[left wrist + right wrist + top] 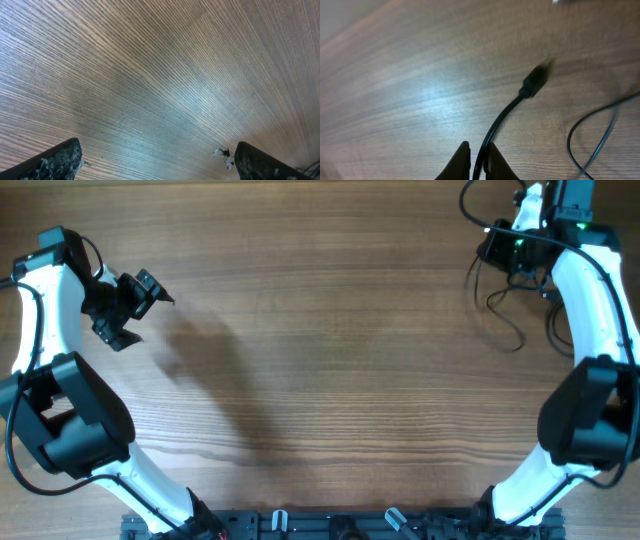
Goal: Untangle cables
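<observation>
Thin black cables (505,300) lie in loose loops at the far right of the wooden table, under my right arm. My right gripper (497,248) is shut on one black cable (495,125), which runs up from between its fingers (479,155) to a small black plug (535,82). Another thin cable loop (592,135) lies to the right in the right wrist view. My left gripper (135,305) is at the far left, open and empty; its two fingertips (155,160) frame only bare wood.
The wooden table (330,350) fills the view. Thicker black arm wires run near the top right corner (475,205). A black rail (330,525) runs along the front edge between the two arm bases.
</observation>
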You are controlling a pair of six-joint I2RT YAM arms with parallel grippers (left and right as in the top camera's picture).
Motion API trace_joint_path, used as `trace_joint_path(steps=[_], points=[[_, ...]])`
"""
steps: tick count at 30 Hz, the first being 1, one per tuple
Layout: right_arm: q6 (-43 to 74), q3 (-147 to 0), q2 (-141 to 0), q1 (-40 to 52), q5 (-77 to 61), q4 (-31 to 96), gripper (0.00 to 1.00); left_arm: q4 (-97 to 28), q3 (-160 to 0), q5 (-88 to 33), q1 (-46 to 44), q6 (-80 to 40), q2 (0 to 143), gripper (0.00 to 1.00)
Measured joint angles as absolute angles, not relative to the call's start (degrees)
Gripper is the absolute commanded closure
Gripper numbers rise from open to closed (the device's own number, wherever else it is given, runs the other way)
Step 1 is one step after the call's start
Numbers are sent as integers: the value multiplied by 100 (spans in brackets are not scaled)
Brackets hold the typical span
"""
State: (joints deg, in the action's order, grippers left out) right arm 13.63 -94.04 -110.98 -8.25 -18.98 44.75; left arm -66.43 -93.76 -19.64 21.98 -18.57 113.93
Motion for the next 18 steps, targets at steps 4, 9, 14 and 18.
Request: trace_joint_path(steps=[4, 9, 14, 18], points=[[1472, -9402, -11251, -823, -1638, 4582, 87, -6643, -9376, -1962, 2198, -1857, 11393, 0], [1608, -9402, -11251, -825, -1135, 4888, 42, -6646, -9376, -1964, 2198, -1857, 11393, 0], [1507, -9400, -11251, -825, -993, 5745, 0, -6650, -9376, -1964, 2198, -1859, 11393, 0], [950, -9400, -11251, -825, -978, 6536, 0, -6646, -9376, -1964, 2198, -1857, 11393, 0]])
